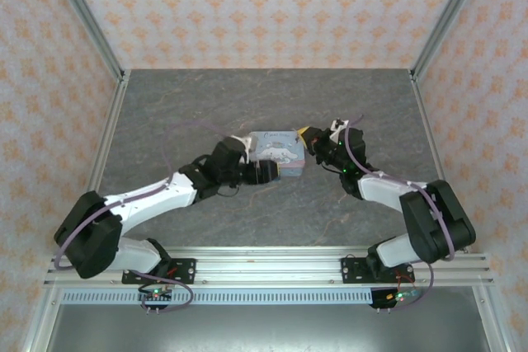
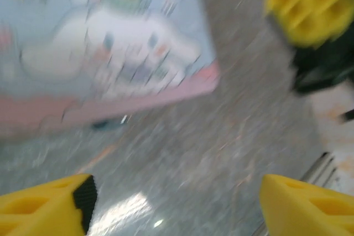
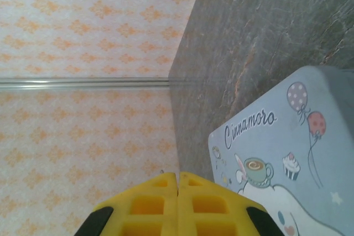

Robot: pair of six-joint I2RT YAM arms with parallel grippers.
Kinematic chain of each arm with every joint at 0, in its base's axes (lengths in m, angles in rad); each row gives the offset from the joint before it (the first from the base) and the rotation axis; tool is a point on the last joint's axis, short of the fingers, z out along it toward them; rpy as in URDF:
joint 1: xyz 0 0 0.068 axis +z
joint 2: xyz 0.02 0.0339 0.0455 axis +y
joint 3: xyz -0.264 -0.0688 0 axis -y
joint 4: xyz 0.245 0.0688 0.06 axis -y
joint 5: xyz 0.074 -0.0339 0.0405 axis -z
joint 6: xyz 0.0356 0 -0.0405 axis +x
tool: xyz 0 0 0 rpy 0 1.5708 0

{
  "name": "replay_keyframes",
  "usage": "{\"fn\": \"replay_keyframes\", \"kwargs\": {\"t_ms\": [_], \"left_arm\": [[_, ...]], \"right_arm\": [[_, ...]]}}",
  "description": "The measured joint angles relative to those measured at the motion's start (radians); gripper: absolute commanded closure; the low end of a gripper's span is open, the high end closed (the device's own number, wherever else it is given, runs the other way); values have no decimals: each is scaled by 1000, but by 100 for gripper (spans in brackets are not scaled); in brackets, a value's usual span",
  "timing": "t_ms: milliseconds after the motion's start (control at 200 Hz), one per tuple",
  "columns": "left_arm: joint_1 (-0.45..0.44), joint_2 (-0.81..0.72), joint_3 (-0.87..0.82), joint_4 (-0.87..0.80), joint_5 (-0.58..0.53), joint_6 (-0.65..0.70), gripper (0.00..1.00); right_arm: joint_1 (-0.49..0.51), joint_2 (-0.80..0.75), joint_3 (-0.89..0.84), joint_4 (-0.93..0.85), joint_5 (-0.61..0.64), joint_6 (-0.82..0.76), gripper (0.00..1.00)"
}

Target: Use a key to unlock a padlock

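On your grey stone table (image 1: 206, 105), the left gripper (image 2: 174, 200) spreads wide facing the Cinnamoroll tin (image 2: 110, 42), probably lining up on the blurred teal padlock (image 2: 108, 124) at its edge. The right gripper (image 3: 177, 183) is pressed together beside the tin; you can't tell if it pinches the key.

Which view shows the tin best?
Right wrist: the tin is sharp, lid lettering legible, though cropped. Left wrist shows the tin large but blurred. Top external shows most of the tin, but small.

The left arm (image 1: 148, 199) stretches forward low with its elbow bent, the left claw (image 2: 174, 194) holding its yellow fingers (image 2: 44, 205) wide apart, while the right arm (image 1: 388, 191) folds inward, the right claw (image 3: 177, 178) pinched flat together, ahead and right of the left claw, apart from it.
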State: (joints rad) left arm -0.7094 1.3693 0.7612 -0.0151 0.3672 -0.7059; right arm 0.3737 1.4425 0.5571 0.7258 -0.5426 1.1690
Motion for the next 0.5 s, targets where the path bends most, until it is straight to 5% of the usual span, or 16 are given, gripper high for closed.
{"fn": "replay_keyframes", "kwargs": {"t_ms": [500], "left_arm": [[-23,281,-33,138,-90,99,39]], "right_arm": [[45,158,72,-3,50,66,100]]}}
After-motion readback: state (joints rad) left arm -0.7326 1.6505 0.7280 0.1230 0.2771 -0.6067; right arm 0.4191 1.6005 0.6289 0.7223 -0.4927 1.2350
